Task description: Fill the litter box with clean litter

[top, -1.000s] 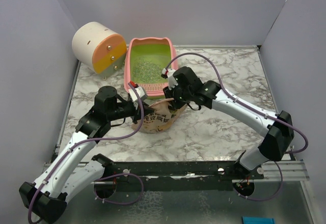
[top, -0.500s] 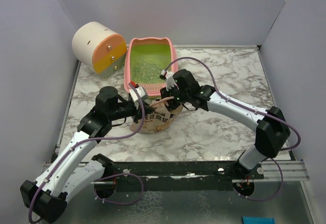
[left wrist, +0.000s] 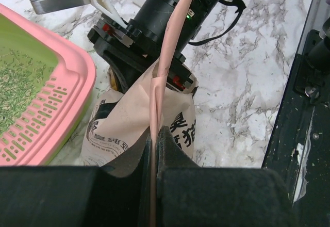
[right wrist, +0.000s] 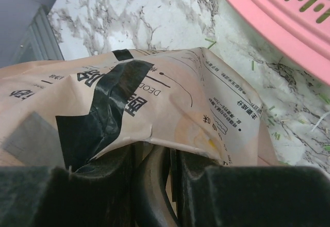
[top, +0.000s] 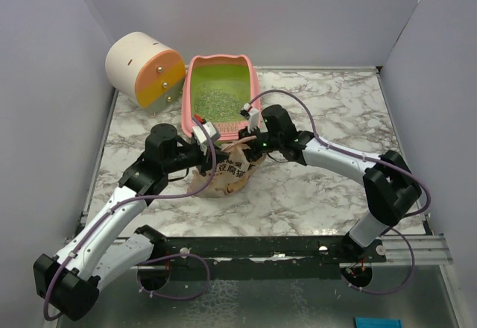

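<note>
Right now the litter box [top: 187, 97] sits against the far edge of the worktop, left of centre, with its slotted ledge [top: 220, 128] at the near end. Clean litter [top: 218, 98] covers the middle and near part of its green floor, while the far end shows bare green. A few stray granules [right wrist: 273, 134] lie on the marble worktop [top: 335, 112] just outside the pink rim. Just beside that ledge, on its near side, I have the tan pouch [top: 227, 173] between both arms. My left gripper [left wrist: 153, 144] is pressed together on the pouch's pinkish top edge. My right gripper [right wrist: 154, 157] pinches the opposite end of the same edge, its fingers still a little apart. The cream-and-orange cylinder [top: 145, 69] lies in the far left corner, just beside the box.
</note>
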